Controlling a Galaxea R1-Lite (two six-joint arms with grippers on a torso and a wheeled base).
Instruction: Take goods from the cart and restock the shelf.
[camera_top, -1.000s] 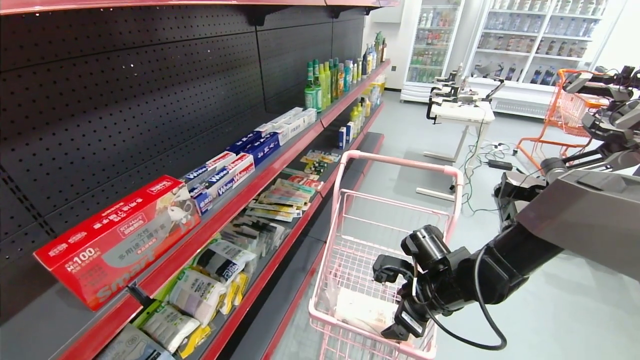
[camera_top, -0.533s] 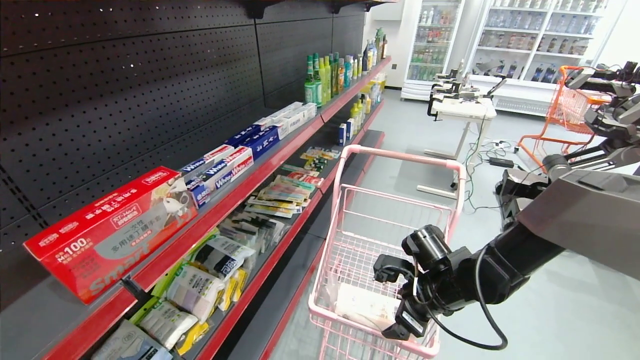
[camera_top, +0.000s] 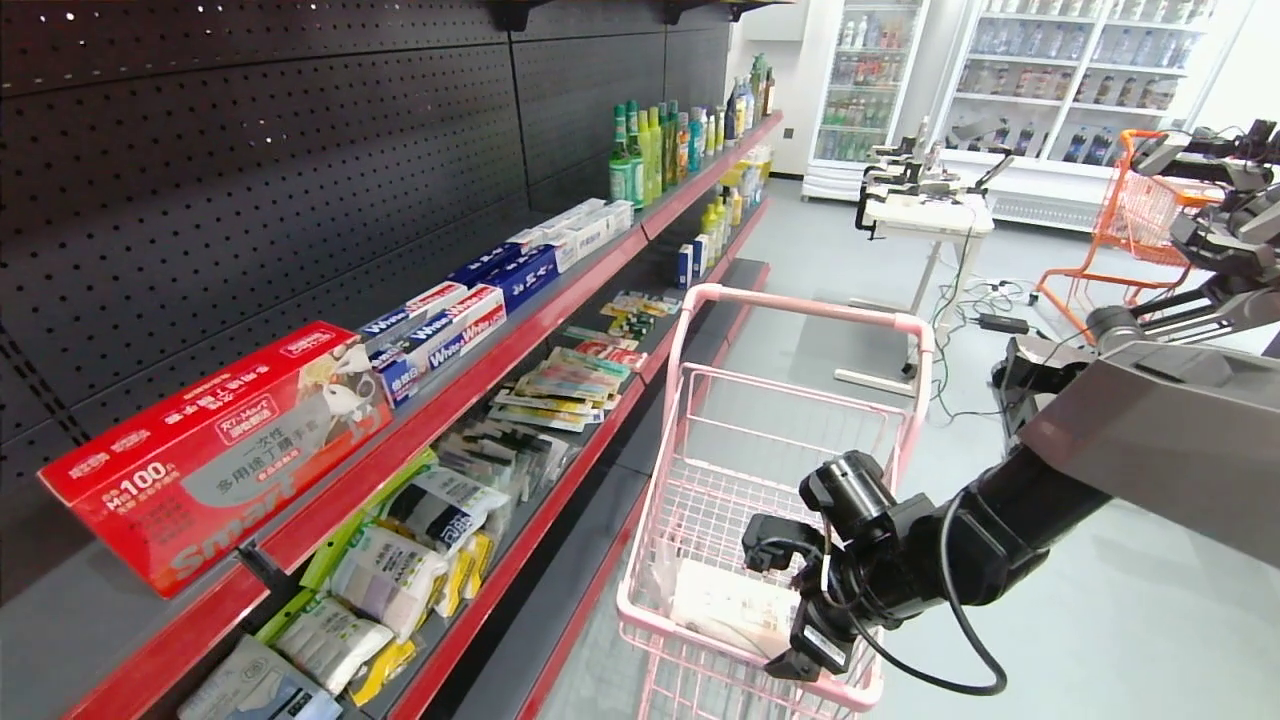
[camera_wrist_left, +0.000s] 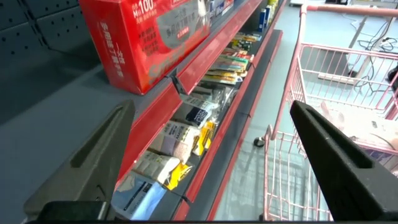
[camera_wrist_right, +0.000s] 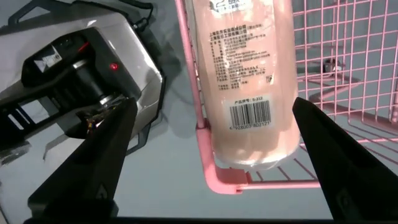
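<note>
Right gripper (camera_wrist_right: 212, 102), fingers apart, hung over a pale pink wrapped pack (camera_wrist_right: 245, 74) in the pink wire cart (camera_top: 800, 308); left gripper (camera_wrist_left: 211, 106) likewise spread

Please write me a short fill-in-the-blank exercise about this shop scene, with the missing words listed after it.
1. The right gripper hangs over a wire cart whose colour is ____.
2. The pale pack lies ____ that cart.
3. The large box on the shelf is ____.
4. The left gripper is empty and ____.
Missing words: pink; inside; red; open.
</note>
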